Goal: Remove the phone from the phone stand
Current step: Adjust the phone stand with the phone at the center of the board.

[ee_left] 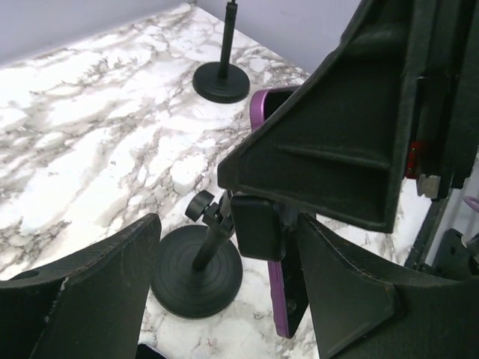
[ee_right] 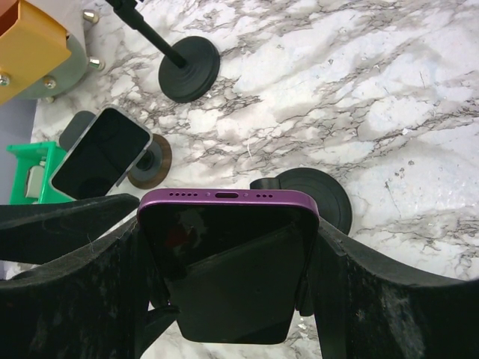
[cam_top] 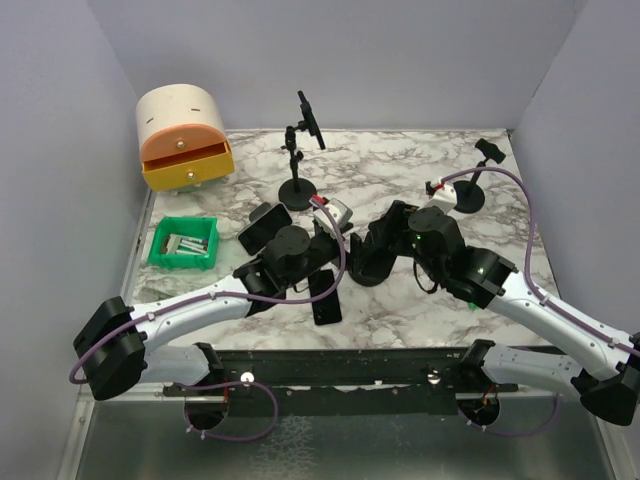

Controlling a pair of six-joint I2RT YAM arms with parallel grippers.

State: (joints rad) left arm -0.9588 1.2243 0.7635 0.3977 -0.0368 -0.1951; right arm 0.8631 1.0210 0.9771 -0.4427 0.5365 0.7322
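Top external — phone hidden beneath both arms; right fingers clamped on it, left fingers apart.

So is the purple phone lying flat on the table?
No, the purple phone is up off the marble table, gripped between the two sides of the right pincer.

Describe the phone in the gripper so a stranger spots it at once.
On the marble table, look near the middle. The phone sits between the fingers of the right gripper, clipped to a black stand. Its edge is purple; the neighbouring phone is silver-edged.
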